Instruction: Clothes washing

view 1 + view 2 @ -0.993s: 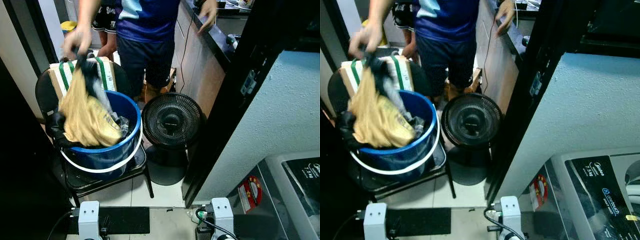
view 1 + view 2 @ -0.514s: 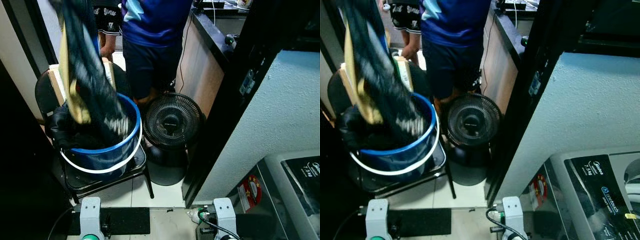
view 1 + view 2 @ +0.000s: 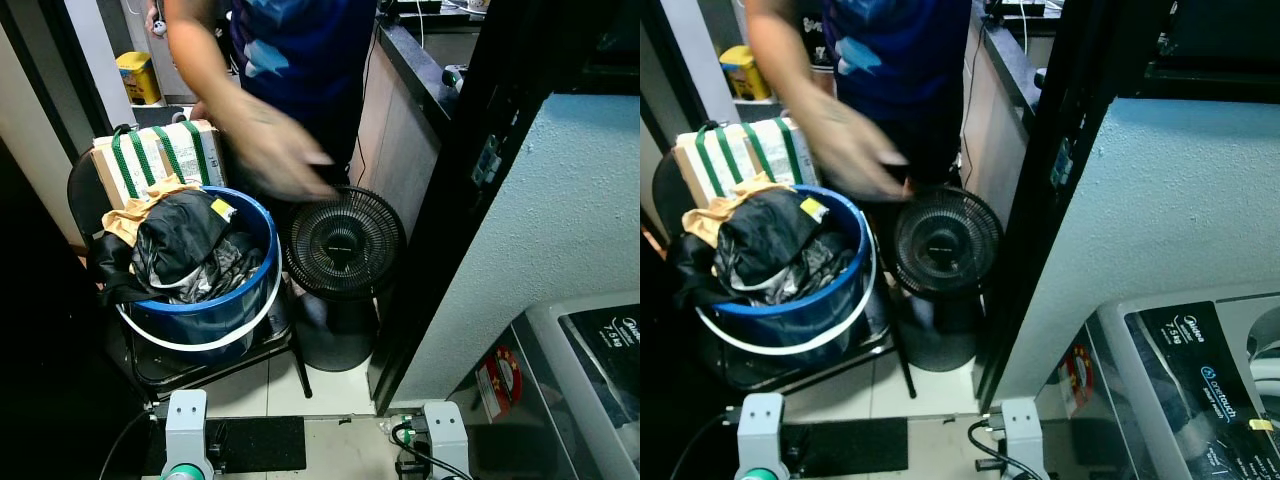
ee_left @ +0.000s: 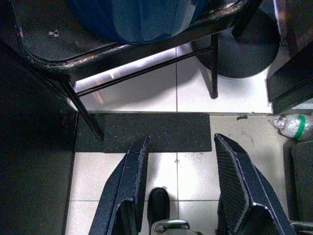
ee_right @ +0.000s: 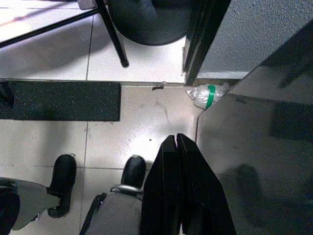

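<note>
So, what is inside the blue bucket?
The bucket holds a heap of clothes: dark garments on top, tan cloth at the back edge. What lies beneath the heap is covered.

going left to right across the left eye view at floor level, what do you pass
blue bucket full of clothes on a black chair → round black fan → dark door frame → pale textured wall → washing machine

Clothes (image 3: 185, 245) are lying in a bucket (image 3: 215, 310), which is sitting on a chair (image 3: 215, 362). A fan (image 3: 345, 243) is standing right of it, a box (image 3: 150, 155) behind, a washer (image 3: 590, 390) at far right.
</note>
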Controlling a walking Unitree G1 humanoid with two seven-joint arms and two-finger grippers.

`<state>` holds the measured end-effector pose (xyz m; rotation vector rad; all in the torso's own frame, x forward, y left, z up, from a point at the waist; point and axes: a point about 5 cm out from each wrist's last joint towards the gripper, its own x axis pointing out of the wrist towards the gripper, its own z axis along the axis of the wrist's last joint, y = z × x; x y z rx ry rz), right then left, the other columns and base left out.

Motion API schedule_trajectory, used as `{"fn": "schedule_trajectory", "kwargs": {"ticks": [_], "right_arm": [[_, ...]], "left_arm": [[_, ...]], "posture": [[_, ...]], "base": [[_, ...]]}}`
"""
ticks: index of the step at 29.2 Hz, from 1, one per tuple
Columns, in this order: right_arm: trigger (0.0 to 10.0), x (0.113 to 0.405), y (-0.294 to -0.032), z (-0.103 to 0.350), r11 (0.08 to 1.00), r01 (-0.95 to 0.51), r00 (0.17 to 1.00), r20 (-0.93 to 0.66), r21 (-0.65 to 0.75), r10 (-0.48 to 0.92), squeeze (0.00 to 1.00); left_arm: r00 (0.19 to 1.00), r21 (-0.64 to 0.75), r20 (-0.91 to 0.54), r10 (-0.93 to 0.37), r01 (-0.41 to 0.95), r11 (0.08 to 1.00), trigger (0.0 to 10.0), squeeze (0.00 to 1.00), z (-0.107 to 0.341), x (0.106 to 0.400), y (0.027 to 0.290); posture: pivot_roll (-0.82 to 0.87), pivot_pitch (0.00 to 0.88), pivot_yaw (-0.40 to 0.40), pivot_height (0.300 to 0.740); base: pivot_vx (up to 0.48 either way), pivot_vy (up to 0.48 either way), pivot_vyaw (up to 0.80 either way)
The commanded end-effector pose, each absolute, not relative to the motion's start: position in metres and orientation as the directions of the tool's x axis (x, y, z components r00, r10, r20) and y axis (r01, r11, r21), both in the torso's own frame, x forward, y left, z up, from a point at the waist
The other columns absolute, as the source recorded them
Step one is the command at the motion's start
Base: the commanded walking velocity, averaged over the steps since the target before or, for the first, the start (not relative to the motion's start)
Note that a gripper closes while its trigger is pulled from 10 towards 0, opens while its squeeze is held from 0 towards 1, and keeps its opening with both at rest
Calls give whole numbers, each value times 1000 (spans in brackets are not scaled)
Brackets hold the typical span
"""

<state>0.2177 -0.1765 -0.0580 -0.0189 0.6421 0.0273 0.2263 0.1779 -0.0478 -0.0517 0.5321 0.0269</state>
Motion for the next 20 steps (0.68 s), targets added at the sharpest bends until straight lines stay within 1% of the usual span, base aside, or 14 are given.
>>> {"fn": "schedule_trajectory", "kwargs": {"ticks": [1, 10, 14, 16, 20], "right_arm": [[10000, 208, -183, -64, 1000, -18, 778, -628, -10, 8, 0], [10000, 209, -184, -63, 999, -31, 774, -633, -15, 14, 0], [10000, 213, -178, -62, 999, -42, 770, -638, -13, 24, 0], [10000, 216, -169, -62, 999, -51, 765, -643, -9, 33, 0], [10000, 217, -167, -62, 999, -53, 766, -642, -5, 38, 0]], "left_arm": [[846, -43, -533, 4, -32, 999, 10000, 0, -51, 223, 178], [855, -37, -518, 13, -37, 999, 10000, 0, -47, 229, 182], [855, -36, -519, 16, -41, 999, 10000, 0, -47, 228, 183], [852, -34, -523, 18, -42, 999, 10000, 0, -48, 227, 185], [851, -30, -525, 17, -39, 999, 10000, 0, -48, 227, 185]], "posture": [[25, 26, 63, 740], [15, 31, 64, 740], [15, 31, 65, 740], [14, 31, 71, 740], [15, 26, 71, 740]], "base": [[0, 0, 0], [0, 0, 0], [0, 0, 0], [0, 0, 0], [0, 0, 0]]}}
